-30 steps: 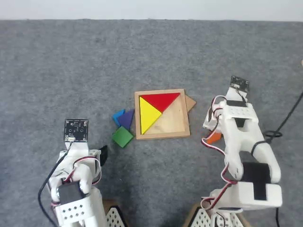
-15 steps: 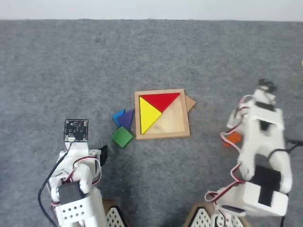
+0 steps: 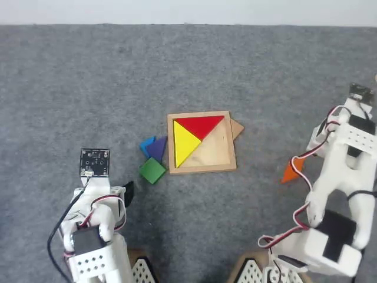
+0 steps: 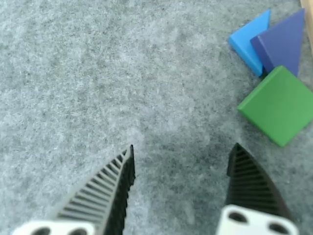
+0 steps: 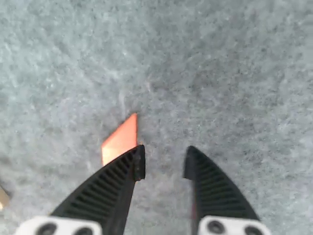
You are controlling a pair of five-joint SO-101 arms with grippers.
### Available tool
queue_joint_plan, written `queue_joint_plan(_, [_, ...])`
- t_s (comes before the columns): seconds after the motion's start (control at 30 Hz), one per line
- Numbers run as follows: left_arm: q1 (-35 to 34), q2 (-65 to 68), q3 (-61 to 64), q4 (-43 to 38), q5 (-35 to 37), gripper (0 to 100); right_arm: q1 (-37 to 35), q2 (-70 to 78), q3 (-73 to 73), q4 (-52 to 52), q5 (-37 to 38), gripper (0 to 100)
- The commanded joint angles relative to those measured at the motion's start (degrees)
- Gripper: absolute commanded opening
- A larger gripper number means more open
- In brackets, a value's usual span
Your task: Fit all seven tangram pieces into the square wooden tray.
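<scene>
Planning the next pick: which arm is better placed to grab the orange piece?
Right. The right end effector, open, hangs just beside the orange piece; the left end effector is across the tray, near the green square.
</scene>
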Motion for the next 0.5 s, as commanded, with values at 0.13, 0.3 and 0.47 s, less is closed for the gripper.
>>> queue_joint_plan(0.13, [0.0,-1.2,-0.7,0.2,0.3,30,-5.2,-12.3,9.8,-0.6,-2.3,12.5])
queue_joint_plan(0.3, [0.0,-1.2,-0.7,0.2,0.3,30,-12.5,-23.2,22.0,-8.2,-3.3,5.9])
queue_joint_plan(0.47, [0.0,-1.2,-0.7,0.2,0.3,30,-22.8,-26.8,32.2,-17.0,7.6,5.5])
